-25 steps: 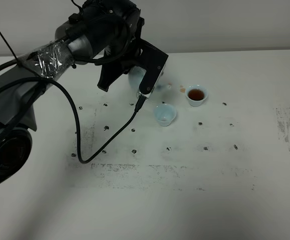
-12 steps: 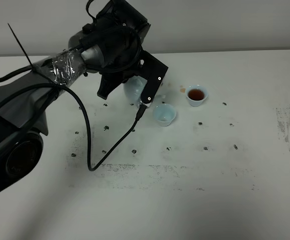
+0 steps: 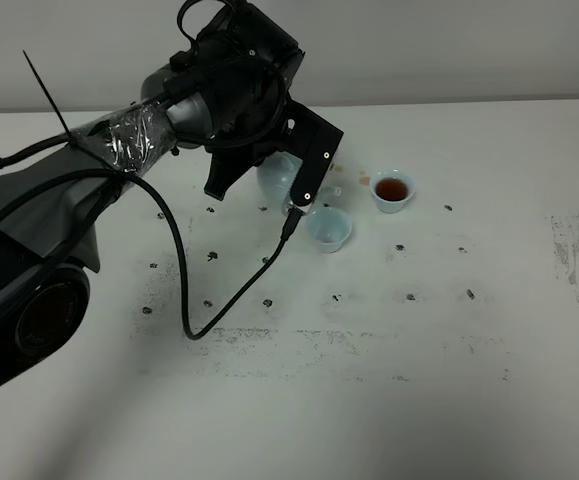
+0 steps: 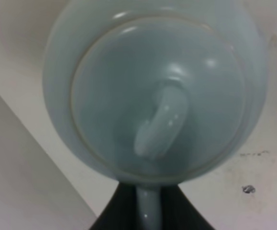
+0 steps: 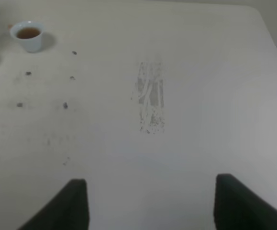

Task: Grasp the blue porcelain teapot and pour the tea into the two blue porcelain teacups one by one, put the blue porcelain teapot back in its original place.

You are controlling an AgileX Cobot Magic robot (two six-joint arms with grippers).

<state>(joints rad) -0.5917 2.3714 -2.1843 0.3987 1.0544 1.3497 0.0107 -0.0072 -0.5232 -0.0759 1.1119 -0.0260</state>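
Nearest us, the black cable [image 3: 201, 336] drapes over the counter [image 3: 369, 410], and its loop has slid a touch to the right since half a second ago. Out on the right side, the right claw [image 5: 150, 206] hangs over bare counter with its fingers spread wide and nothing between them, a scuffed patch [image 5: 149, 98] ahead of it.

Moving back, the nearer teacup [image 3: 328, 228] has not budged, and its inside shows pale blue. Here is the change: the teapot [image 3: 277, 176] has come down a little and is still just beside that cup, on its far left side.

The left claw [image 4: 148, 218] is clamped on the pot's handle. In the wrist view we see the handle running down between the two dark fingers [image 4: 112, 223], with the domed lid filling the picture.

The left arm [image 3: 139, 130] reaches in from the left edge, its wrist bent down over the pot, and a black plate on the cup side hides much of the pot. We cannot tell whether the pot touches the counter.

Farthest back, the farther teacup [image 3: 392, 189] holds brown tea, in the same place as before.
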